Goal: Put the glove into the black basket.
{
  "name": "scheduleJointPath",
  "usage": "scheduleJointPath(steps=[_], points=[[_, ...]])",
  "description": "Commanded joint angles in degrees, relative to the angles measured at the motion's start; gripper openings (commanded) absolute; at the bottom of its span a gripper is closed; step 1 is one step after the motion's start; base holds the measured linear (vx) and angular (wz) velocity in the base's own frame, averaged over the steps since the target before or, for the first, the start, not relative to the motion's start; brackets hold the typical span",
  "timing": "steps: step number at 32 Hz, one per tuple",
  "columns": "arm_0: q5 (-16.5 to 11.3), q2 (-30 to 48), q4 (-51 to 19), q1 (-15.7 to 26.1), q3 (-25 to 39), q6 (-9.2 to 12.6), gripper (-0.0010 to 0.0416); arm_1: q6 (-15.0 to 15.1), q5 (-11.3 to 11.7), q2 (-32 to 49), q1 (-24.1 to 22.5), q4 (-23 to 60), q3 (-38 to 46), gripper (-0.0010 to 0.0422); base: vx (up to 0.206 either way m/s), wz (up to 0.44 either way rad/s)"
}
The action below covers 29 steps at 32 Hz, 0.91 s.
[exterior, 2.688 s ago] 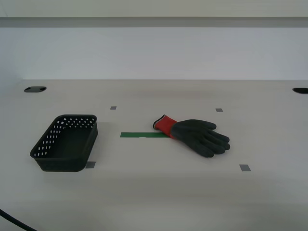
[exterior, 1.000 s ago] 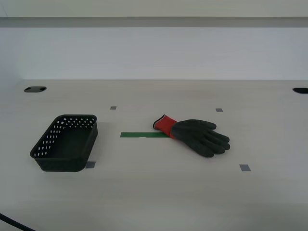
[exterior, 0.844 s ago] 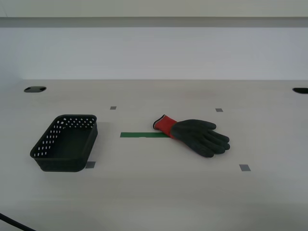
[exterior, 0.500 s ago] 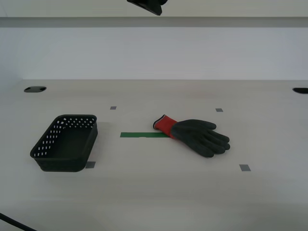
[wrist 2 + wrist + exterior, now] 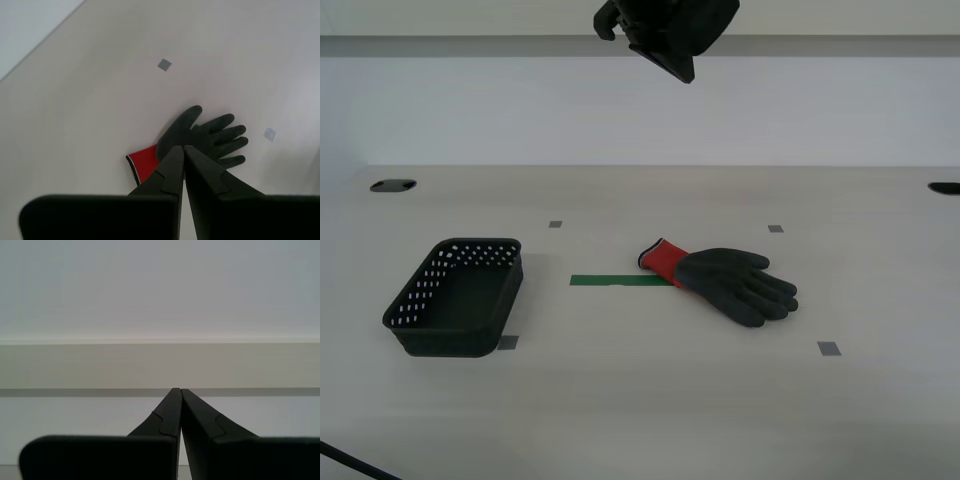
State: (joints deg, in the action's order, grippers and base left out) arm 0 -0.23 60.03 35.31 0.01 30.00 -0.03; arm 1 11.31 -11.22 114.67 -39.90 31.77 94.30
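Note:
The glove (image 5: 732, 281) lies flat on the pale table right of centre in the exterior view, its red cuff toward the black basket (image 5: 480, 243). The basket stands empty and upright at the exterior view's left. My second gripper (image 5: 181, 147) is shut and empty, high above the table, with the glove (image 5: 212, 132) below its tips. My first gripper (image 5: 177, 390) is shut and empty, pointing at the back wall. A dark part of an arm (image 5: 665, 28) hangs at the top of the exterior view, far above the table.
A green tape strip (image 5: 618, 280) lies between basket and glove. Small grey tape squares (image 5: 829, 348) dot the table. Dark cable holes (image 5: 392, 185) sit at the back corners. A black cable (image 5: 350, 460) crosses the near left corner.
A dark arm part has come into the top of the exterior view and moved lower and to the right. The glove and basket have not moved.

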Motion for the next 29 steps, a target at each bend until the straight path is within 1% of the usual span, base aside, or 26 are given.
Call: scheduleJointPath(steps=[1, 14, 18, 23, 26, 29], points=[[0.0, 0.0, 0.0, 0.0, 0.0, 0.0, 0.0001, 0.3, -0.3, 2.3, -1.4, 0.3, 0.7, -0.0001, 0.000, 0.000], [0.0, 0.0, -0.4, 0.0, 0.0, 0.0, 0.0001, -0.4, -0.7, 10.9, -6.9, -0.3, 0.9, -0.0001, 0.000, 0.000], [0.0, 0.0, -1.3, 0.0, 0.0, 0.0, 0.0001, -1.1, -0.9, 15.7, -8.3, -0.5, 3.4, -0.0001, 0.000, 0.000], [0.0, 0.0, -1.3, 0.0, 0.0, 0.0, 0.0001, -1.4, -0.9, 22.1, -9.7, 0.4, 9.0, -0.0001, 0.000, 0.000], [0.0, 0.0, -1.3, 0.0, 0.0, 0.0, 0.0000, -1.5, -1.1, 28.6, -10.6, 2.7, 16.9, -0.0001, 0.000, 0.000], [0.0, 0.0, -1.4, 0.0, 0.0, 0.0, 0.0000, -1.8, -1.0, 32.9, -10.9, 5.6, 23.0, -0.0001, 0.000, 0.000]])
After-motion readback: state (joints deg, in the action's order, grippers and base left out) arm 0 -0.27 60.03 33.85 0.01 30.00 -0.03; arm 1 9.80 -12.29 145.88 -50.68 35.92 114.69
